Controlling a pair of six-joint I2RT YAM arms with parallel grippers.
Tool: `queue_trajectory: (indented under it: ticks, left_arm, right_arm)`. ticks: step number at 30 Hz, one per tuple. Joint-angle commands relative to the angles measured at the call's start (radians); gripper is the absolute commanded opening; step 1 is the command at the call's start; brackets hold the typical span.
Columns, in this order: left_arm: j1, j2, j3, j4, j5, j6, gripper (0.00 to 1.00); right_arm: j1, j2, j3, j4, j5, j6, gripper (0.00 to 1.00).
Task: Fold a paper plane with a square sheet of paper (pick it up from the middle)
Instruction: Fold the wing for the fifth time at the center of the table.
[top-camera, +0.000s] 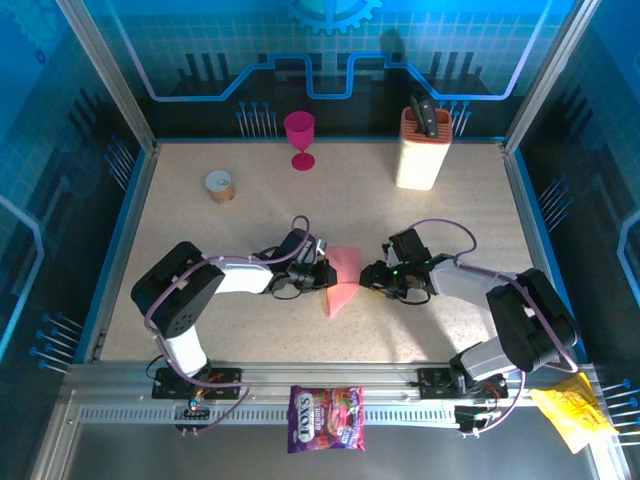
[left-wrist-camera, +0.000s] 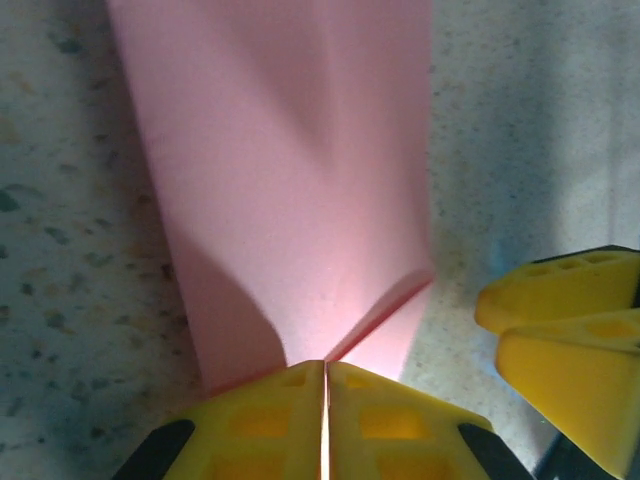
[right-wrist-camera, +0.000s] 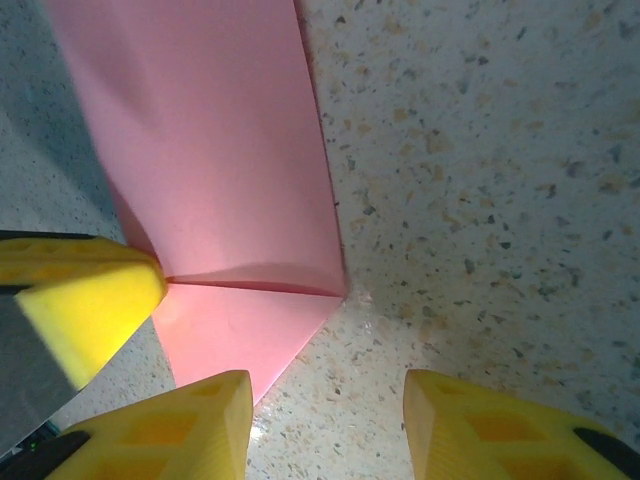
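Speckled tabletop — salmon-pink paper, likely light, limp; pinched at its fold by left gripper, right gripper spread alongside — firmest hold probably along folds.

Salmon-pink sheet of paper, plain and unprinted, against a beige, dark-speckled tabletop!
And there's the goblet, magenta; the knife block, cream (black handles); the candy bag, purple with busy print; the wrapper, bright yellow.

I see my left gripper and right gripper almost nose to nose over the pink paper. The tabletop around lies open; goblet, knife block, perhaps a tape roll, stand far back.
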Motion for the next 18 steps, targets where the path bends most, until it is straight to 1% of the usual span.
queue_trajectory:
  ticks: [1, 7, 18]
  left_arm:
    - [0.014, 0.031, 0.012, -0.024, 0.008, 0.047, 0.11]
    - [0.03, 0.044, 0.003, -0.03, 0.016, 0.085, 0.1]
    - [0.039, 0.03, -0.002, -0.035, 0.031, 0.103, 0.08]
  right_arm:
    - [0.013, 0.021, 0.012, 0.024, -0.029, 0.016, 0.44]
    - [0.025, 0.048, 0.041, 0.035, -0.033, 0.015, 0.43]
    - [0.039, 0.121, 0.104, 0.056, -0.072, 0.014, 0.4]
